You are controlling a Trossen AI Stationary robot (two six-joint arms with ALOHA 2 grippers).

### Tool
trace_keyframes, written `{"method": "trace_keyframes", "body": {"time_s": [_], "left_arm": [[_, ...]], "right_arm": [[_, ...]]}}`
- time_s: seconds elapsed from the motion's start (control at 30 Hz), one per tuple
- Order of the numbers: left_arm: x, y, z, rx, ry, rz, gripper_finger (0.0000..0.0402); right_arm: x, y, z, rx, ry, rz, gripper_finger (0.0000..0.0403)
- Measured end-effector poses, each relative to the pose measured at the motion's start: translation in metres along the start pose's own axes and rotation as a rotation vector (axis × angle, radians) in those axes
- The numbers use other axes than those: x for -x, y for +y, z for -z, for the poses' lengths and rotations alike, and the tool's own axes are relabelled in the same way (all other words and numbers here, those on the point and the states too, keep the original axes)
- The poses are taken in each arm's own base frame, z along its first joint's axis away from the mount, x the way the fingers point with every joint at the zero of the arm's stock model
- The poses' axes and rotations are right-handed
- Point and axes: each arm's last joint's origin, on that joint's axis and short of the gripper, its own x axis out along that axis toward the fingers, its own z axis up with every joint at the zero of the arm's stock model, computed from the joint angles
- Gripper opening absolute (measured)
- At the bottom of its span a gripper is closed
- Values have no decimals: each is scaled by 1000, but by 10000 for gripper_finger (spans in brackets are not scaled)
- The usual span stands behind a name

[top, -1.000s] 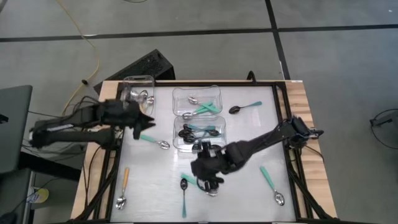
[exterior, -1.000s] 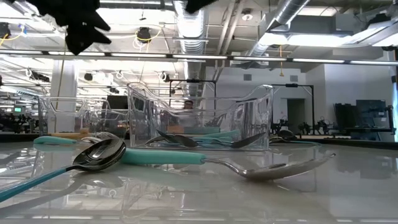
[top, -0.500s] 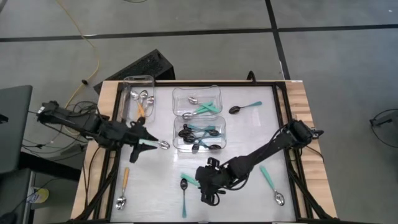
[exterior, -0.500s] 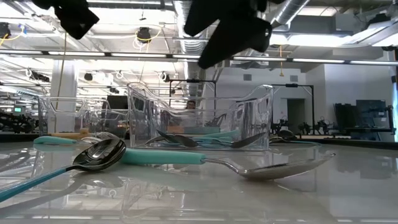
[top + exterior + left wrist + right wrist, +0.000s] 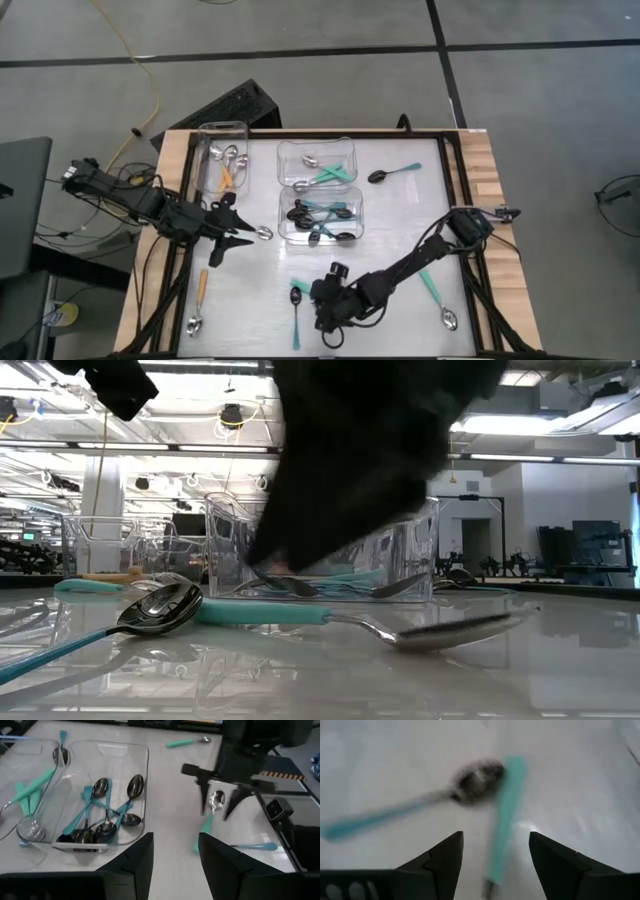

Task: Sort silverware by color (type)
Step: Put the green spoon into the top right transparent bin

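The silverware is small spoons. Two teal-handled ones cross near the table's near edge: a dark-bowled spoon (image 5: 297,312) and a second teal handle (image 5: 305,290). My right gripper (image 5: 327,312) hangs open just above them; its wrist view shows the dark bowl (image 5: 479,776) and a teal handle (image 5: 504,820) ahead of the fingers. My left gripper (image 5: 228,235) is open, high over a silver-bowled spoon (image 5: 263,233) at the table's left. In the low view the right gripper (image 5: 360,470) fills the middle.
Three clear tubs stand at the far side: one with orange-handled spoons (image 5: 222,160), one with teal silver spoons (image 5: 315,165), one with dark-bowled teal spoons (image 5: 320,215). Loose spoons lie at far right (image 5: 395,173), near right (image 5: 437,295) and near left (image 5: 198,300).
My right gripper has moved toward the near edge and down, from beside the dark-spoon tub to just over the two crossed spoons. My left gripper has swung from near the far-left tub toward the near edge, over the silver-bowled teal spoon.
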Motion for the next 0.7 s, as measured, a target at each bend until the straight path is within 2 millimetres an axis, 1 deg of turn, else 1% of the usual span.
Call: {"method": "trace_keyframes", "body": {"time_s": [0.07, 0.1, 0.13, 0.17, 0.3, 0.37, 0.43, 0.6, 0.63, 0.7], "left_arm": [[-1, 0, 1, -6, 9, -1, 139], [-1, 0, 1, -6, 8, 0, 139], [-1, 0, 0, -6, 6, -1, 139], [-1, 0, 0, -7, 8, -2, 139], [-3, -1, 1, -14, 15, -2, 139], [-4, -1, 2, -20, 27, -5, 139], [-5, -1, 1, -24, 20, -5, 139], [-5, -1, 2, -30, 29, -1, 139], [-5, -1, 2, -29, 28, 0, 139], [-5, -1, 2, -29, 28, 1, 139]], "right_arm": [[-3, 2, 0, -16, -27, 2, 241], [-4, 2, 4, 0, -7, 22, 236], [-9, 0, 11, 20, 15, 54, 230], [-15, 2, 14, 12, 11, 45, 224], [-21, 4, 23, 8, 47, 52, 197], [-22, 3, 26, 2, 50, 80, 180], [-24, 4, 31, -1, 60, 89, 152], [-19, 2, 28, -6, 37, 122, 63], [-15, 1, 25, -8, 31, 124, 59], [-14, -2, 24, -4, 36, 135, 59]]}}
